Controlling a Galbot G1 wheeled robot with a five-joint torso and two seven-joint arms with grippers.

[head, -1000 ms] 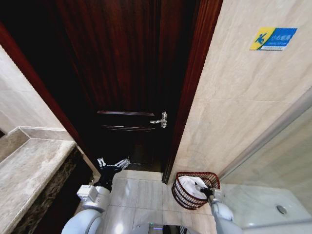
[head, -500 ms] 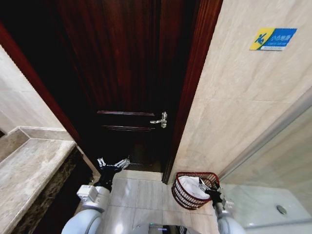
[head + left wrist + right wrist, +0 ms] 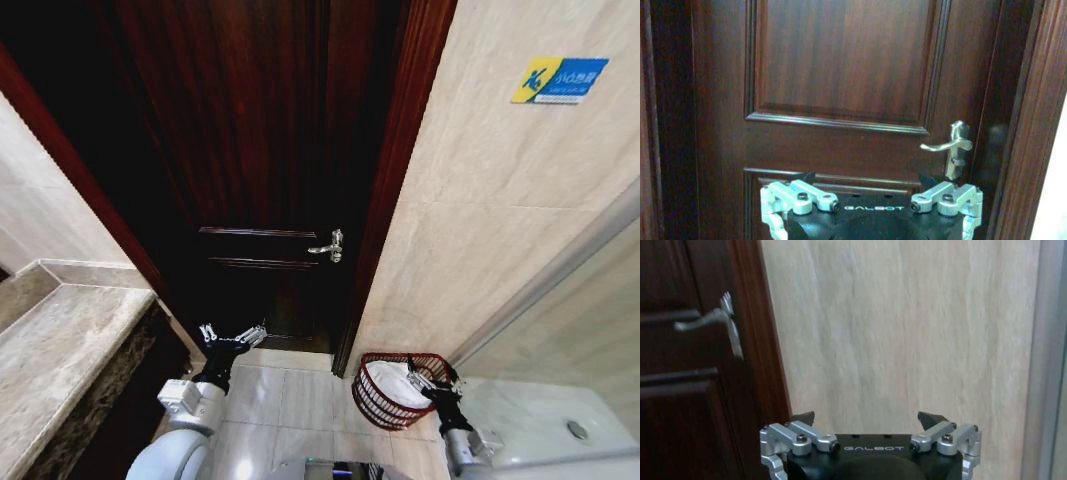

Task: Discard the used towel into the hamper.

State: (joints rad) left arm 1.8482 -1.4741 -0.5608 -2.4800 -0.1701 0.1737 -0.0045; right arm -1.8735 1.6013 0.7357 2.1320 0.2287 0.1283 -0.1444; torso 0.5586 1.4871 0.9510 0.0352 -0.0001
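Note:
The hamper (image 3: 372,398), a small round dark reddish-brown wire basket, stands on the tiled floor by the wall right of the door. A white towel (image 3: 397,383) lies inside it. My right gripper (image 3: 432,379) is open and empty, held high above the hamper's right rim. In the right wrist view its fingertips (image 3: 801,418) stand wide apart, facing the beige wall. My left gripper (image 3: 232,337) hangs open and empty on the left, in front of the dark door; its fingers (image 3: 805,179) are spread in the left wrist view.
A dark wooden door (image 3: 260,160) with a silver lever handle (image 3: 328,246) is straight ahead. A stone counter (image 3: 60,360) lies at the left. Beige tiled wall (image 3: 500,220) and a white shower tray (image 3: 545,420) are at the right. Pale floor tiles (image 3: 285,395) lie between the arms.
My right arm has risen high above the hamper. The towel stays in the basket. The left arm has not moved.

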